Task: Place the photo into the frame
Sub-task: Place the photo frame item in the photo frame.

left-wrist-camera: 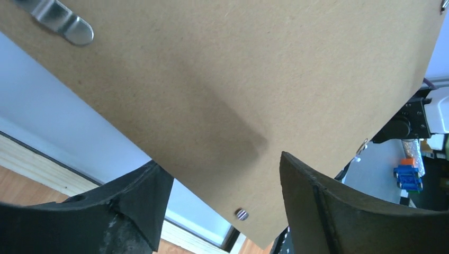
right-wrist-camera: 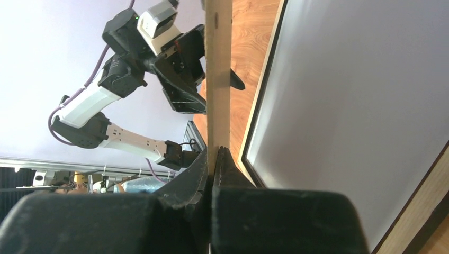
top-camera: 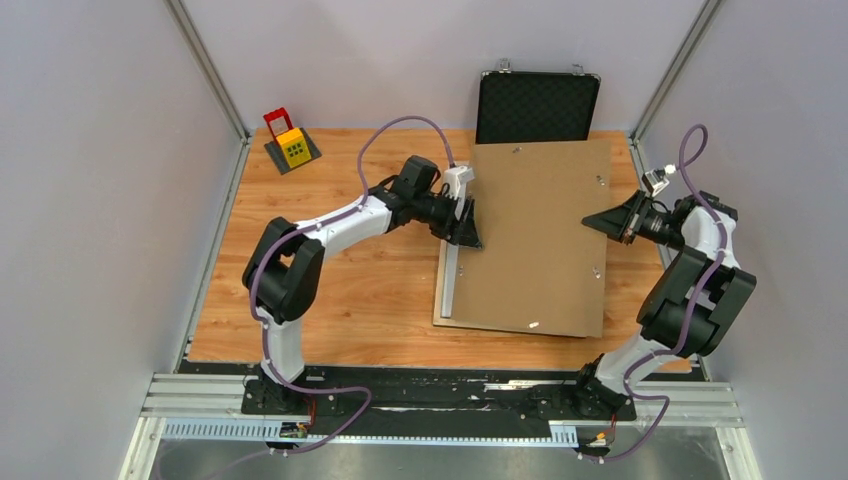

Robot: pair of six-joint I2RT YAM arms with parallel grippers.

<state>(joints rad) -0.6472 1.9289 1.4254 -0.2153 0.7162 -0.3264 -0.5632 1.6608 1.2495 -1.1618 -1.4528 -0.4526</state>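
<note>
My right gripper [top-camera: 590, 221] is shut on the right edge of the plain brown backing board [top-camera: 530, 235], which shows edge-on between its closed jaws [right-wrist-camera: 217, 153]. Below the board lies the frame. One pale rail [top-camera: 449, 290] pokes out at the board's left side. In the right wrist view the frame [right-wrist-camera: 258, 111] shows a pale rail, a black inner edge and a grey reflective pane. My left gripper [top-camera: 467, 228] is at the board's left edge. Its fingers stand open [left-wrist-camera: 221, 164] with the board's brown face [left-wrist-camera: 238, 79] just beyond the tips. The photo is hidden.
An open black foam-lined case [top-camera: 538, 105] stands against the back wall behind the board. A small red and yellow toy [top-camera: 291, 143] sits on a grey plate at the back left. A metal clip [left-wrist-camera: 69, 26] and a stud [left-wrist-camera: 241, 214] are fixed to the board.
</note>
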